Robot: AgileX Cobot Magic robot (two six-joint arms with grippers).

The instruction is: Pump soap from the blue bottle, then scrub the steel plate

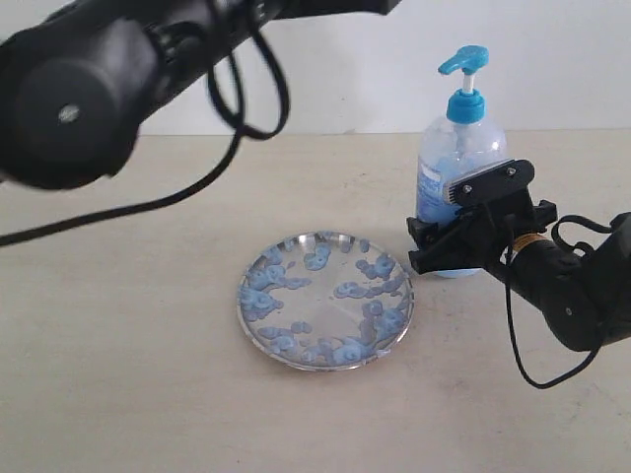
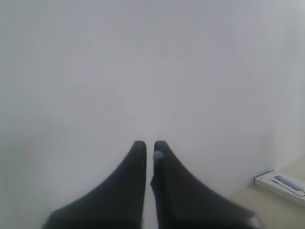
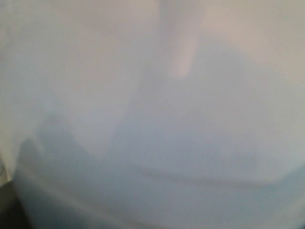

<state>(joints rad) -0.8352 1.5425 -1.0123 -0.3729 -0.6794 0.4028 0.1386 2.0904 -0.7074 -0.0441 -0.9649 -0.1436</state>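
Observation:
The steel plate [image 1: 243,317] lies at the table's centre, dotted with curly blobs of blue soap [image 1: 264,288]. To its right the blue bottle [image 1: 459,148] stands upright, pump head [image 1: 463,62] raised. My right gripper [image 1: 449,246] is open around the bottle's lower body. In the right wrist view the blurred bottle [image 3: 152,143] fills the frame and hides the fingers. My left gripper [image 2: 149,143] is shut with nothing in it, held high and facing a white wall. It lies outside the exterior view. One fingertip [image 2: 158,153] carries a pale bluish smear.
The left arm [image 1: 89,89] and its looping black cable [image 1: 229,163] hang over the table's back left. Beige table [image 1: 118,384] surrounds the plate. A flat white box [image 2: 281,183] rests at a table edge in the left wrist view.

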